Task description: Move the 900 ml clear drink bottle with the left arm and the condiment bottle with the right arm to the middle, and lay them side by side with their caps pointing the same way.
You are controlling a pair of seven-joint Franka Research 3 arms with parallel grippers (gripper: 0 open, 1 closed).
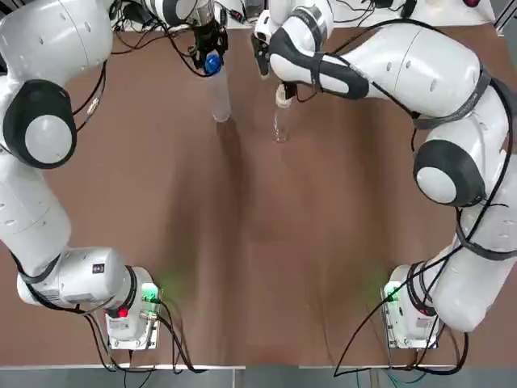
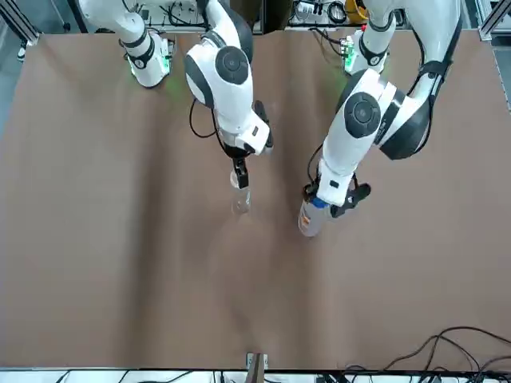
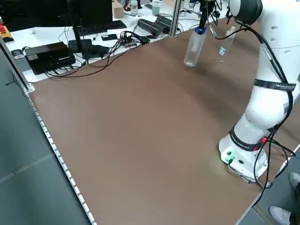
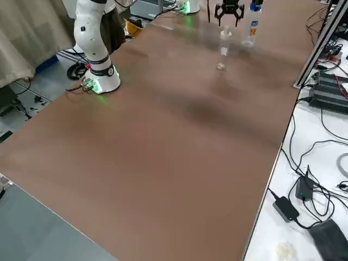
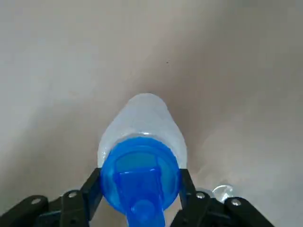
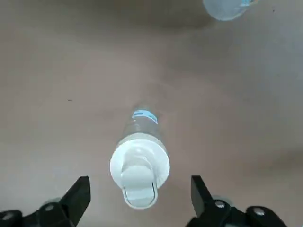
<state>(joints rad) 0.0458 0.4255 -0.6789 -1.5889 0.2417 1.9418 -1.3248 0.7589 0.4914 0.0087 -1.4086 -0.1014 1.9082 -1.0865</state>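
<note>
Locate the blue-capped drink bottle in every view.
Top: top, left of centre, drink bottle gripped at the cap by the left pincer.
Front: right of centre.
Left side: top, right of centre.
Right side: top edge, right.
Left wrist: centre, cap nearest.
Right wrist: top right corner.
Shared landmark: white-capped condiment bottle beside it, under the open right pincer.

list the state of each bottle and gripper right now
clear drink bottle: upright, blue cap on, gripped at the cap
condiment bottle: upright, white cap shut, not gripped
left gripper: shut on the clear drink bottle's cap
right gripper: open, over the condiment bottle, fingers clear of it
</note>
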